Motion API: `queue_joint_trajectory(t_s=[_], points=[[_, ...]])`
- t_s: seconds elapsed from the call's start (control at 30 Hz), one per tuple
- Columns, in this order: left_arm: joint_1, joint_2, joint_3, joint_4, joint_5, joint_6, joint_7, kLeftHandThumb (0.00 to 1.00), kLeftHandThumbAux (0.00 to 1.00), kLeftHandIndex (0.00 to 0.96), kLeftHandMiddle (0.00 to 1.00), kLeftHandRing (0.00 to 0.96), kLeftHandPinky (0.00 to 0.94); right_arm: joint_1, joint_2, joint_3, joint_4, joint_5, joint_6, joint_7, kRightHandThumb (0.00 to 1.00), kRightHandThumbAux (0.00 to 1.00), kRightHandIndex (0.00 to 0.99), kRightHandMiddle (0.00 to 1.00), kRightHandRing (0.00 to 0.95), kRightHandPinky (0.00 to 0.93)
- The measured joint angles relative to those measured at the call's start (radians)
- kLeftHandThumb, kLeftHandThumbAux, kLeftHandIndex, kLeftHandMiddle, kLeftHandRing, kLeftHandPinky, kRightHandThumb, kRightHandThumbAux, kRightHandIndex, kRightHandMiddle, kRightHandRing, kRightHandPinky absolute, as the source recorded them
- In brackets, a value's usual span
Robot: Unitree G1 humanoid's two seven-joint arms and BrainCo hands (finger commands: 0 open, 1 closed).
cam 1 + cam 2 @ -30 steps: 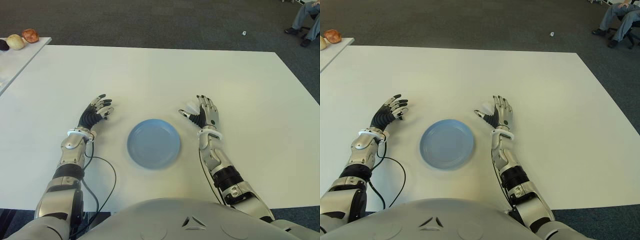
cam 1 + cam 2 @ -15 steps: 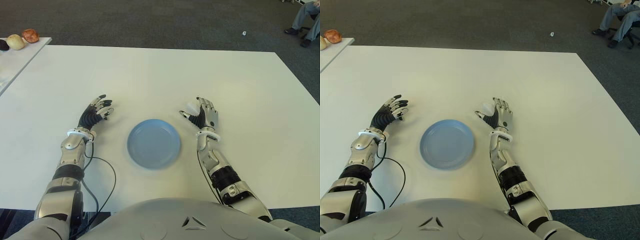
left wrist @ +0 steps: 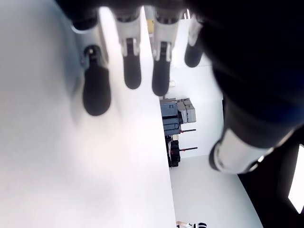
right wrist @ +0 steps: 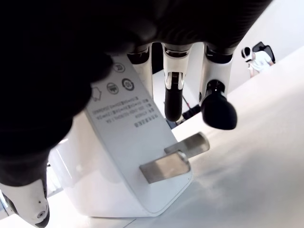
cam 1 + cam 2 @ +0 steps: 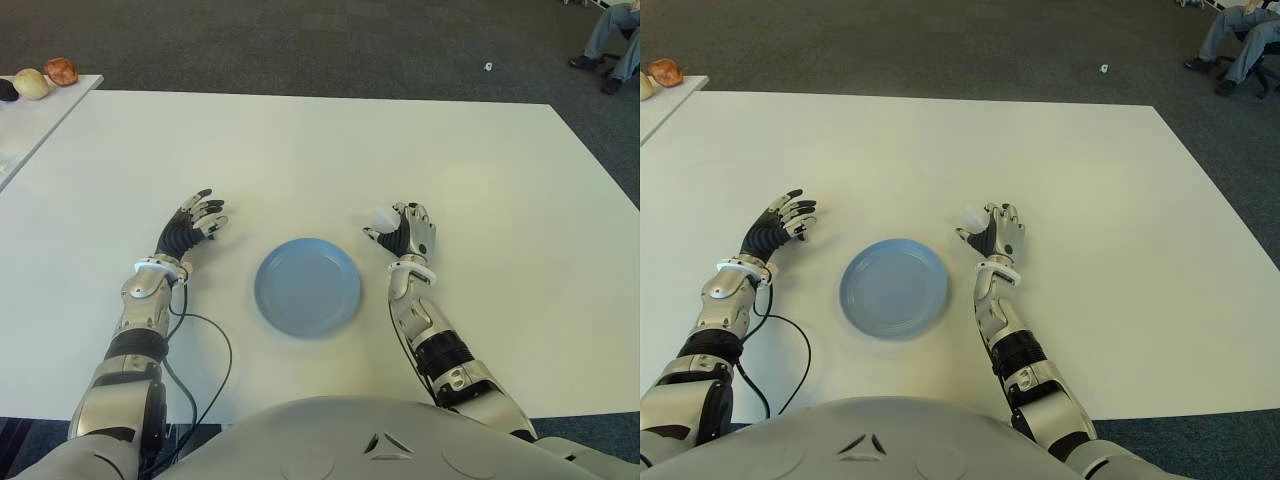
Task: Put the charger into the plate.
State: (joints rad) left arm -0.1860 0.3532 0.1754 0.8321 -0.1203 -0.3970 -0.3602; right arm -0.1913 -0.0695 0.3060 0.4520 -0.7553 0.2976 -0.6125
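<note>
— Nearest the robot's chest, what do you see first?

— Its torso (image 5: 370, 440) fills the lower edge. Just beyond, on the white table (image 5: 330, 150), sits the blue plate (image 5: 307, 286), bare inside. The charger is not in it yet.

— So where is the charger?

— At the right hand (image 5: 403, 230), just right of the plate's far edge. A second ago the fingers stood straight up beside a pale lump; now they have curled over it and the hand has drawn in toward the plate. The right wrist view shows the charger (image 4: 130, 156), white, with a printed label and two metal prongs (image 4: 173, 156), pressed between palm and thumb.

— Meaning?

— I judge the grasp is made, or nearly. What remains is to carry it over the plate and let go.

— Is it lifted?

— Hard to say. The wrist view shows its lower edge close to the table, but whether it touches I cannot tell. In the eye views only a small white corner (image 5: 973, 214) peeks out by the thumb; the rest is behind the fingers.

— And the other hand?

— The left hand (image 5: 190, 225) shows left of the plate, unchanged, fingers loosely spread, holding nothing. A cable (image 5: 205, 350) loops by its forearm.

— Farther out?

— Some roundish things (image 5: 40, 80) on a side table at far left, too small to name, and a seated person's legs (image 5: 610, 40) cut off at the far right corner.
</note>
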Motion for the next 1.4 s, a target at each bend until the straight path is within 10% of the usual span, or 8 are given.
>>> queue_joint_trajectory(t_s=[1.4], points=[[0.009, 0.001, 0.001, -0.007, 0.003, -0.004, 0.000, 0.027, 0.722, 0.122, 0.211, 0.165, 0.096, 0.021, 0.007, -0.004, -0.057, 0.048, -0.015, 0.033, 0.859, 0.675, 0.404, 0.540, 0.858, 0.829]])
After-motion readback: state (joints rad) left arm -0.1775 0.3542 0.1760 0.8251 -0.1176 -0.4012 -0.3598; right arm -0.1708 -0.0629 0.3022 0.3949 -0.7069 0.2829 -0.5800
